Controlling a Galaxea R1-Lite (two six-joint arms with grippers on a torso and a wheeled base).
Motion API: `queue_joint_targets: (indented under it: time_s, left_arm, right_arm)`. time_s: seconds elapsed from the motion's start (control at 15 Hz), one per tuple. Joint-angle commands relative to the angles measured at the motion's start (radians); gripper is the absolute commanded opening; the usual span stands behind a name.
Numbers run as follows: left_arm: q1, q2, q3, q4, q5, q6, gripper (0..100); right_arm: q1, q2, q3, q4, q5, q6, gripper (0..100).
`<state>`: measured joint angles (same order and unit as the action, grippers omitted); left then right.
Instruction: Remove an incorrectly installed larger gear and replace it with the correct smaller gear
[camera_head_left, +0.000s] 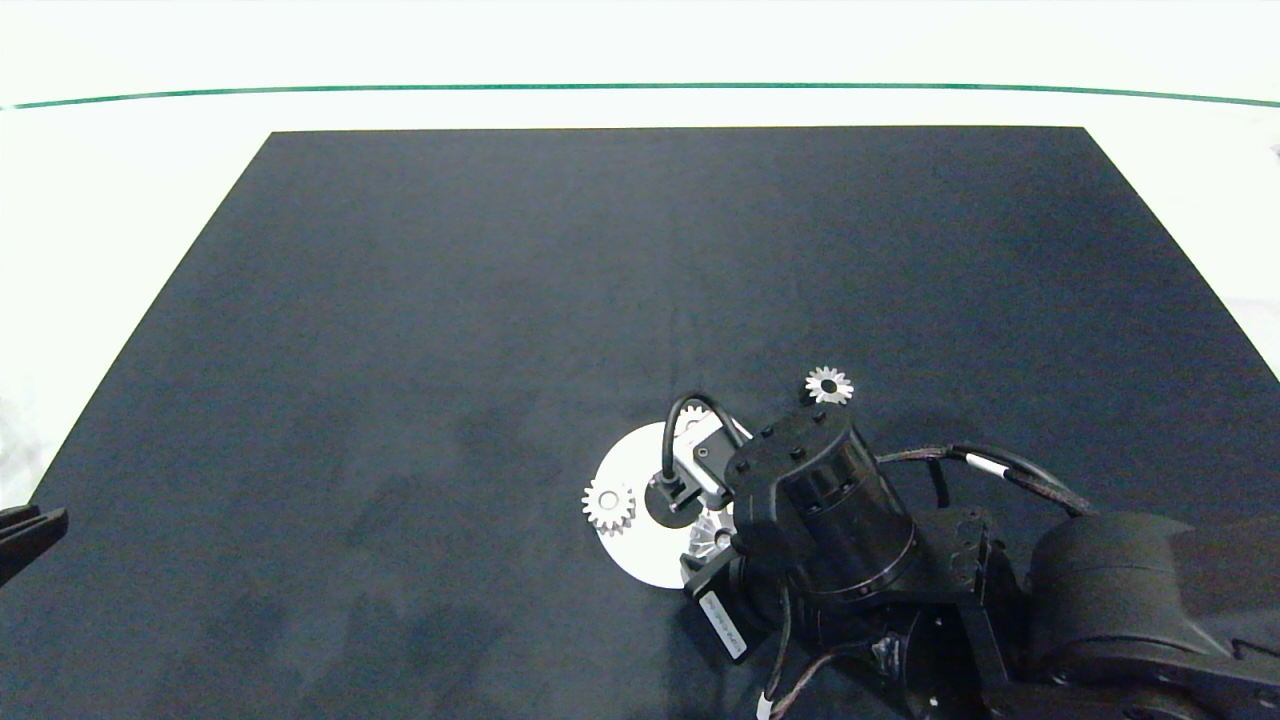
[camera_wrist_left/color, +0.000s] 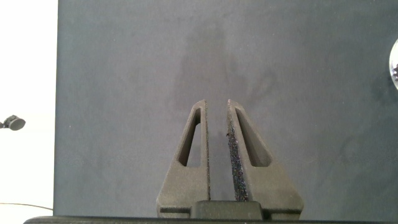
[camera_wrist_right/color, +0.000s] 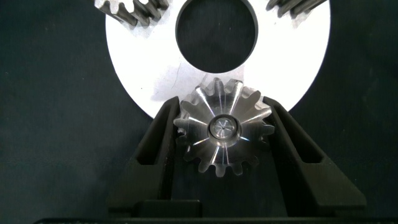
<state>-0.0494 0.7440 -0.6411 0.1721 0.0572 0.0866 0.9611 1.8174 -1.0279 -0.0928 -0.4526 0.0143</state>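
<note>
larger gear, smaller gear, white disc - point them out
larger gear (camera_wrist_right/color: 223, 132), right wrist view, hub.
smaller gear (camera_head_left: 829, 385), head view, centre bore.
white disc (camera_wrist_right/color: 149, 68), right wrist view, bare face.

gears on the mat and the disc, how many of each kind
the larger gear: 1
the smaller gear: 1
blunt-toothed gears: 2
white disc: 1
total: 5
</note>
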Motion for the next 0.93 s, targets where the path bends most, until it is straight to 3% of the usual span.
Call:
queue_joint_targets:
  time_s: [0.07, 0.4, 0.73, 0.93]
  left_arm:
    - [0.0, 0.001, 0.0, 0.001, 0.001, 0.001, 16]
    - [0.0, 0.003, 0.0, 0.001, 0.001, 0.001, 16]
    - [0.0, 0.003, 0.0, 0.003, 0.004, 0.001, 16]
    - [0.0, 0.001, 0.003, 0.003, 0.004, 0.001, 16]
  right_arm:
    - [0.002, -0.013, -0.014, -0.001, -0.003, 0.0, 19]
    - [0.004, -0.047, -0.017, 0.008, -0.003, 0.0, 19]
    - [0.002, -0.145, -0.032, 0.11, -0.003, 0.001, 19]
    - [-0.038, -0.216, -0.023, 0.168, -0.003, 0.003, 19]
